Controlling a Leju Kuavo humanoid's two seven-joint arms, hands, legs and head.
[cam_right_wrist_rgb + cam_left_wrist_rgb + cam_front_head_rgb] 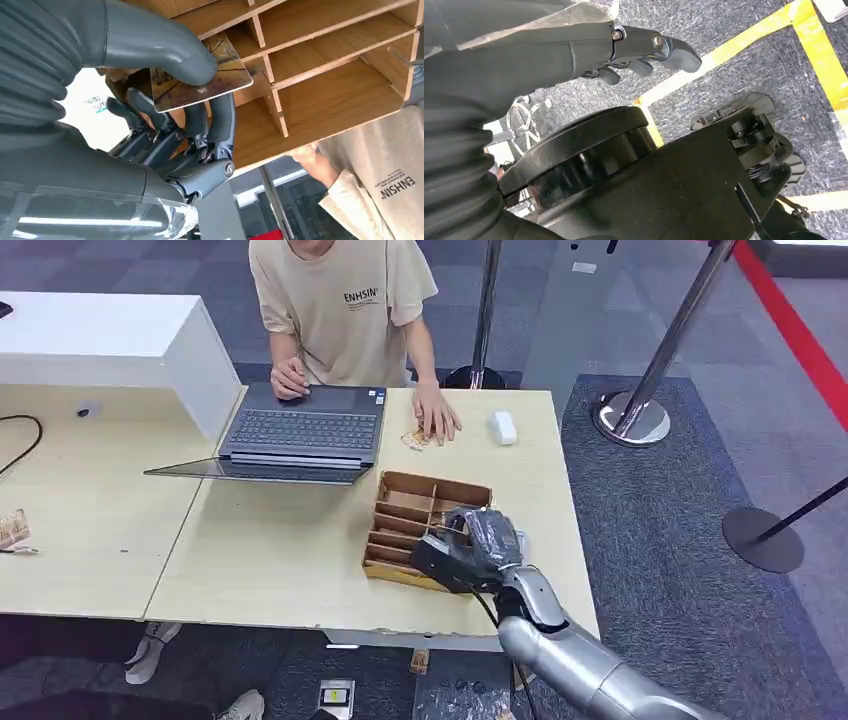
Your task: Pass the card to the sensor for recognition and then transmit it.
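Gripped between thumb and fingers, the card [200, 82] sits in the right hand [470, 550] over the wooden tray [400, 502] near the table's front edge; the white sensor [503, 427] lies beyond, toward the far edge.

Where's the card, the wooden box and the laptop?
card [220, 80]: right wrist view, on its picture face beside the thumb.
wooden box [400, 512]: head view, on a divider.
laptop [305, 428]: head view, on the keyboard.

Wooden organizer [420, 515] on table [270, 560], laptop [300, 432] behind it.
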